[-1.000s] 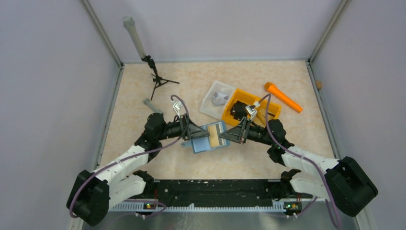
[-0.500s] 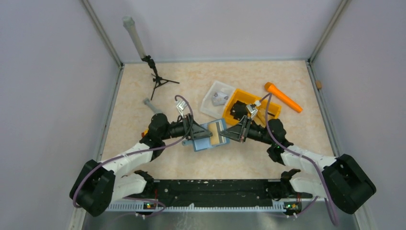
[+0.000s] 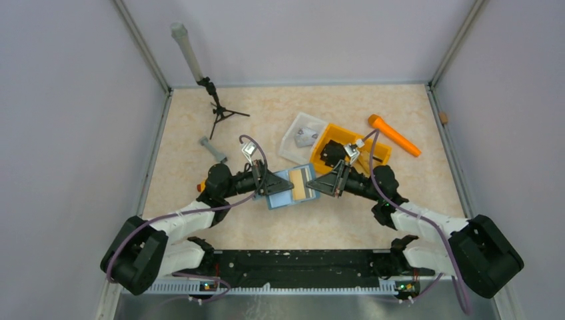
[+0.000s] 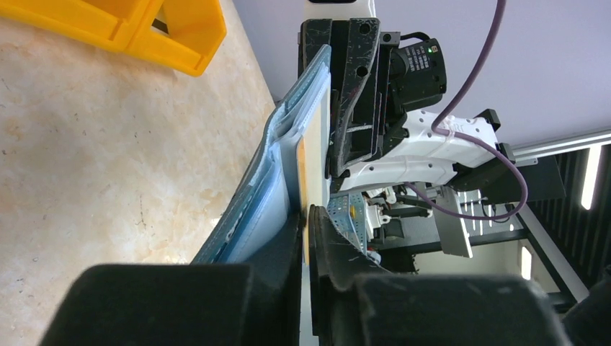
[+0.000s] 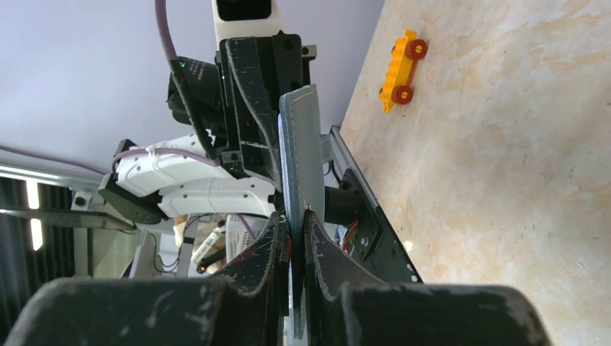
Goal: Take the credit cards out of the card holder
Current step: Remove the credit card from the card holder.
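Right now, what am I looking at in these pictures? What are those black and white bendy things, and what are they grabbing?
Those are two robot arms bolted to a table. One picture looks down from above. The other two come from small cameras on the wrists, so they look tilted. The right arm has its jaws shut on a blue card holder. The left arm has its jaws pinched on a tan card sticking out of it. Lying around are an orange bin, an orange stick, a black tripod and a yellow toy with red wheels.
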`<state>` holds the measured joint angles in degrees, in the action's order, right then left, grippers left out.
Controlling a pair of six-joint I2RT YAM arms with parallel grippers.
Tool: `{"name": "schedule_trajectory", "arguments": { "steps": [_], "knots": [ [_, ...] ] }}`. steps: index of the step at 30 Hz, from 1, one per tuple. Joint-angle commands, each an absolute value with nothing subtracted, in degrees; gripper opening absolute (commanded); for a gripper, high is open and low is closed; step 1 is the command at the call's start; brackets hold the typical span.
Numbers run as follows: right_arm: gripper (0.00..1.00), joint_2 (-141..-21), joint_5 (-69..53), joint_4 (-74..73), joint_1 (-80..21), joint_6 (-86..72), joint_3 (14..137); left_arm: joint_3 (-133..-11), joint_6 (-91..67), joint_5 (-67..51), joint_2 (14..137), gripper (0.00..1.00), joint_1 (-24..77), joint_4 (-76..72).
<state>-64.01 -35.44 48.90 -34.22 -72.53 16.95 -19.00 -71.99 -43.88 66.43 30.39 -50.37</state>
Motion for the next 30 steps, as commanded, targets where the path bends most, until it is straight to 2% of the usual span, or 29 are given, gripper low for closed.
{"name": "schedule_trajectory", "arguments": {
  "steps": [1, 3, 4, 7, 8, 14, 20, 27, 28, 30],
  "knots": [
    [0.0, -64.6, -37.89, 45.84, -37.66, -69.74, 19.87, -21.05, -74.14, -45.1, 66.31, 0.16, 32.55, -61.88],
    [0.0, -64.92, -38.39, 45.6, -37.79, -69.54, 20.39, -21.29, -74.26, -45.57, 66.52, 0.25, 32.65, -62.43],
    [0.0, -65.07, -38.54, 45.35, -37.86, -69.34, 20.65, -21.46, -74.22, -45.75, 66.6, 0.24, 32.69, -62.33],
    [0.0, -65.19, -38.54, 44.72, -37.88, -68.95, 21.07, -21.9, -73.62, -46.09, 66.79, 0.03, 32.77, -61.51],
    [0.0, -65.05, -38.22, 44.5, -37.88, -68.85, 21.01, -22.11, -73.09, -46.14, 66.73, 0.0, 32.67, -60.69],
    [0.0, -61.05, -34.24, 36.46, -37.03, -65.16, 21.15, -21.5, -68.82, -45.65, 64.26, 0.0, 31.64, -53.5],
    [0.0, -54.78, -34.69, 30.97, -31.96, -64.11, 19.54, -19.42, -66.37, -46.79, 59.71, 0.0, 28.9, -48.2],
    [0.0, -56.08, -36.29, 37.7, -31.73, -67.57, 18.04, -19.64, -65.07, -47.28, 59.32, 0.0, 28.87, -44.88],
    [0.0, -56.47, -36.23, 39.84, -31.73, -68.57, 17.56, -19.65, -64.92, -47.12, 59.59, 0.02, 28.95, -44.51],
    [0.0, -57.12, -36.36, 42.69, -31.73, -70.34, 17.04, -19.65, -64.86, -46.63, 59.92, 0.21, 29.07, -44.18]
  ]
}}
